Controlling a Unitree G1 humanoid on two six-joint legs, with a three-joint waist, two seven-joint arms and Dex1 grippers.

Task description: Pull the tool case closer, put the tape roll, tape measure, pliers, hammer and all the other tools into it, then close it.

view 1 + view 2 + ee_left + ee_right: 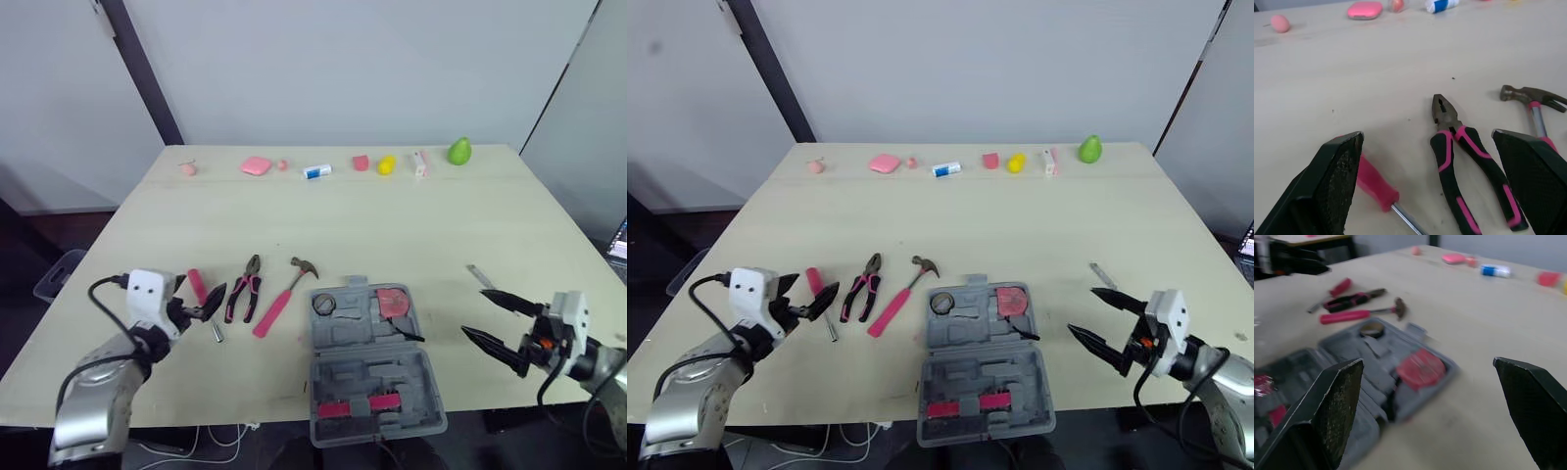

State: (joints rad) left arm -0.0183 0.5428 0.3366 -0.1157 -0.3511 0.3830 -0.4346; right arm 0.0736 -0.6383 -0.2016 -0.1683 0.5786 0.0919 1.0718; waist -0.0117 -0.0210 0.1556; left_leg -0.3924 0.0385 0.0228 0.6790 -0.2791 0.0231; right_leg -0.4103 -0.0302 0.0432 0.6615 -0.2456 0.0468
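The grey tool case (pixel 367 367) lies open near the table's front edge. In it sit a black tape roll (pixel 324 304) and a red tape measure (pixel 394 301). Left of it lie a pink-handled hammer (pixel 282 296), pink-and-black pliers (pixel 244 287) and a pink-handled screwdriver (pixel 199 287). My left gripper (pixel 208 304) hovers open just above the screwdriver (pixel 1374 181), with the pliers (pixel 1464 161) between its fingers' line of sight. To the right of the case, my right gripper (pixel 475 311) is open and holds nothing.
A small metal piece (pixel 480 275) lies on the table just beyond the right gripper. Along the far edge runs a row of small items, among them a pink block (pixel 256 165), a yellow piece (pixel 387 164) and a green pear (pixel 459 151).
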